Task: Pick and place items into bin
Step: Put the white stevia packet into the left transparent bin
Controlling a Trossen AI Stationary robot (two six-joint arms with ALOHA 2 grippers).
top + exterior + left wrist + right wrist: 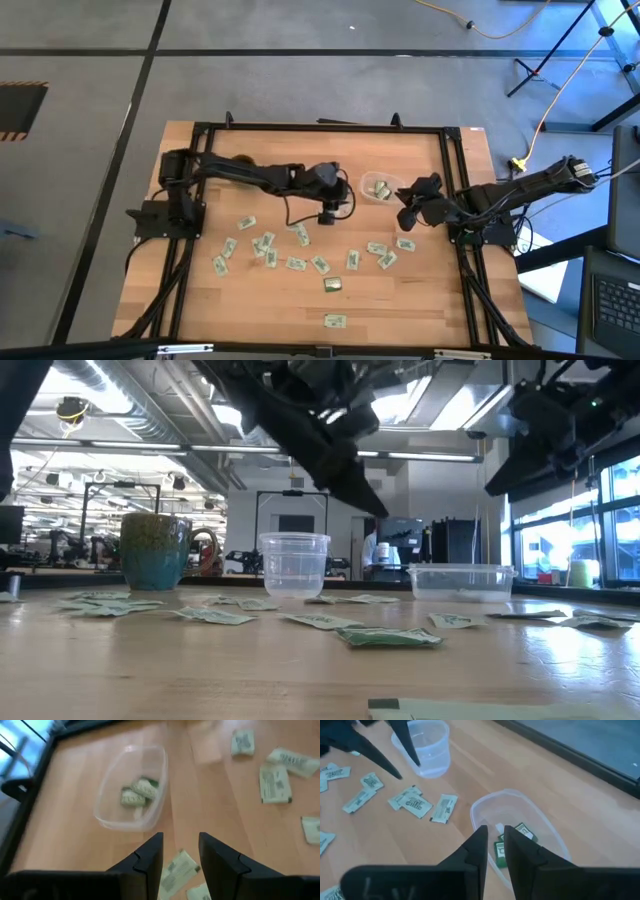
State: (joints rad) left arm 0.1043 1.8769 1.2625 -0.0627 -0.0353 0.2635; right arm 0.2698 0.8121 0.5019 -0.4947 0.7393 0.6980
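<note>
On the bench (200, 310) most packets (296, 263) lay scattered, only two or three in the bin (378, 187), so most of the job remained, while the left claw (181, 851), part open and empty, hung near the bin and the right claw (495, 845), narrowly parted and empty, hung over it.

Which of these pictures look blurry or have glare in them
Left wrist view: soft motion blur over the clear plastic bin and green-and-white packets. Low view: bright ceiling lights glare, arms silhouetted dark. High view: evenly lit, blue cast at the right edge. Right wrist view: fairly sharp.
</note>
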